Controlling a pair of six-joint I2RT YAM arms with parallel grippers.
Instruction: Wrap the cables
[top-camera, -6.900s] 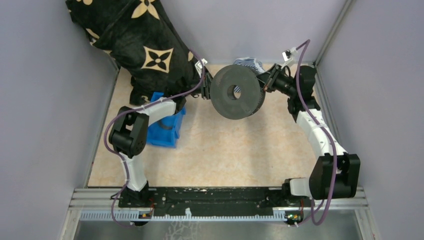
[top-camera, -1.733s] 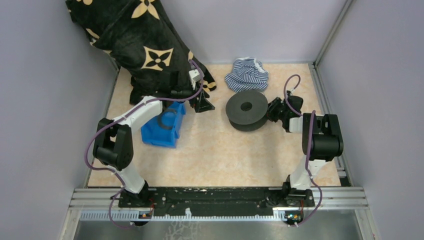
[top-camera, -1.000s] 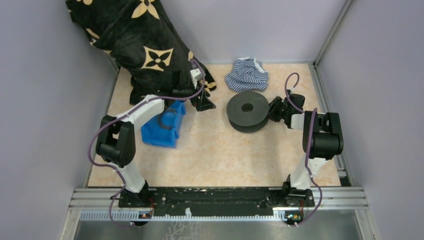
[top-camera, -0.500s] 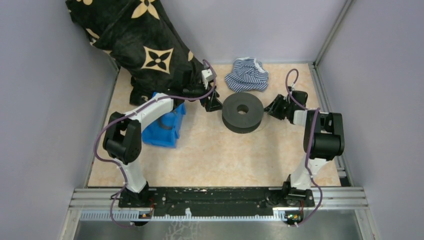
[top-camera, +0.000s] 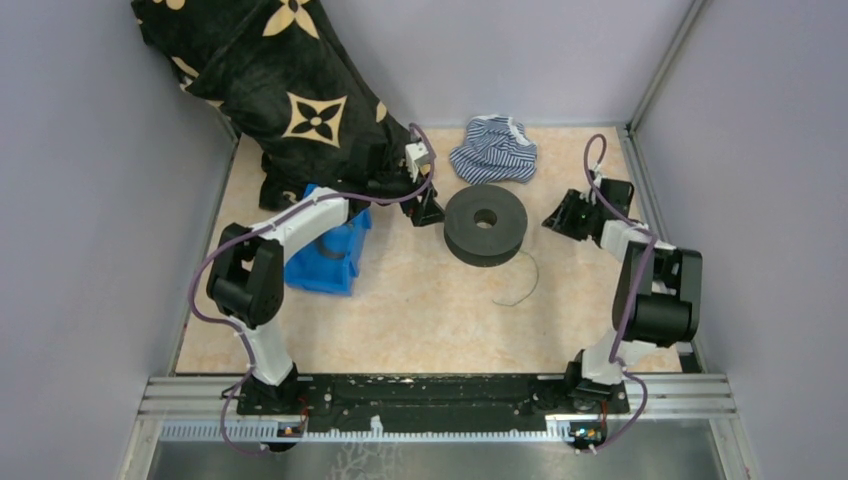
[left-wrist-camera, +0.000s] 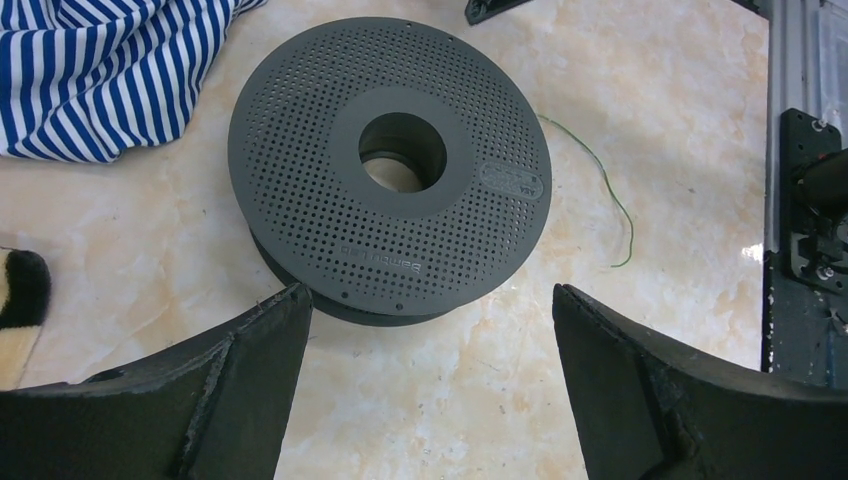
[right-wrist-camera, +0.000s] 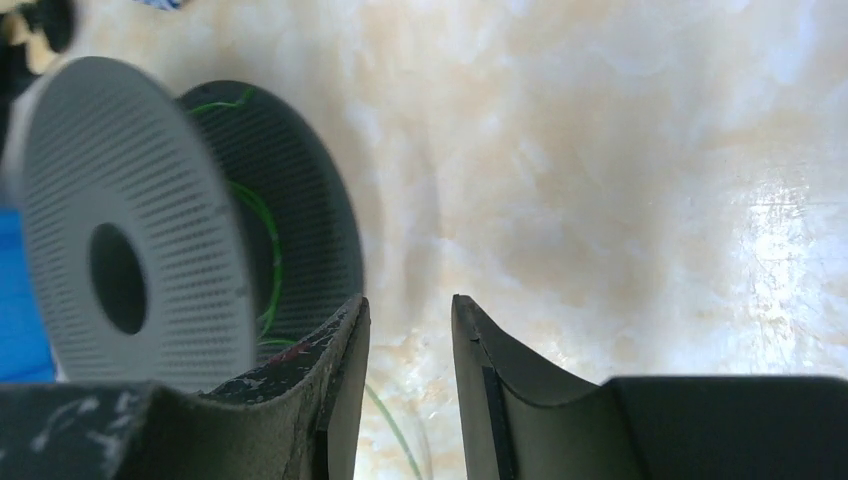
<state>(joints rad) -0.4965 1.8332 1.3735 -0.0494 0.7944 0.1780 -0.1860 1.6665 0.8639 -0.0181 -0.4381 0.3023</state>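
The cables are one thin green wire. Part of it is wound inside the black perforated spool (top-camera: 486, 222), and a loose tail (top-camera: 524, 282) curls on the table in front and to the right of the spool. My left gripper (top-camera: 428, 212) stands wide open just left of the spool (left-wrist-camera: 390, 160), holding nothing. In the left wrist view the tail (left-wrist-camera: 608, 190) lies to the right of the spool. My right gripper (top-camera: 556, 218) is a little to the right of the spool, jaws partly apart and empty. Wound green turns (right-wrist-camera: 268, 250) show between the flanges, and a strand (right-wrist-camera: 392, 428) runs on the table under the fingers.
A black blanket with gold flowers (top-camera: 285, 95) hangs over the back left. A blue bin (top-camera: 325, 255) sits under my left arm. A striped cloth (top-camera: 493, 148) lies behind the spool. Grey walls close three sides, with a metal rail (top-camera: 430, 395) in front.
My right gripper let go of the spool and drew back to the right. My left gripper moved right, up to the spool. The spool slid left and a green tail now lies on the table.
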